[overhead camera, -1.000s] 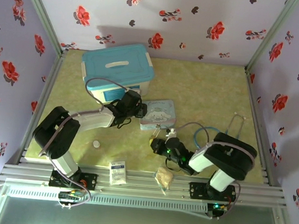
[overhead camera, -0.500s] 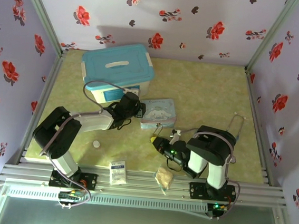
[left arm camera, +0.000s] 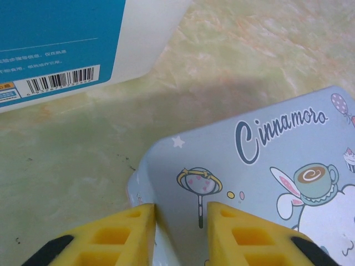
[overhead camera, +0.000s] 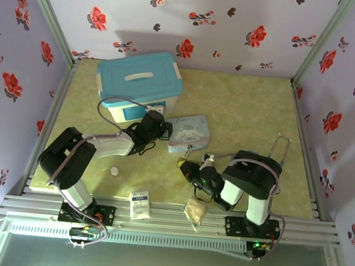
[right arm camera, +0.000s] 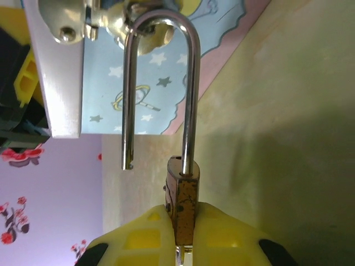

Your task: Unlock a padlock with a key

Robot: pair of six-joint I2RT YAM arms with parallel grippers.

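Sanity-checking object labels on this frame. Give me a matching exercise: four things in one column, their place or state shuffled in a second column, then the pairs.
Things
1. padlock
2. cartoon tin
3. blue-lidded box
4. white disc

Place or state
A. back left, behind the tin
B. loose on the table, front left
C. clamped in the right gripper, shackle open
D. corner between the left gripper fingers

Pairs: 1-C, 2-D, 3-A, 4-B
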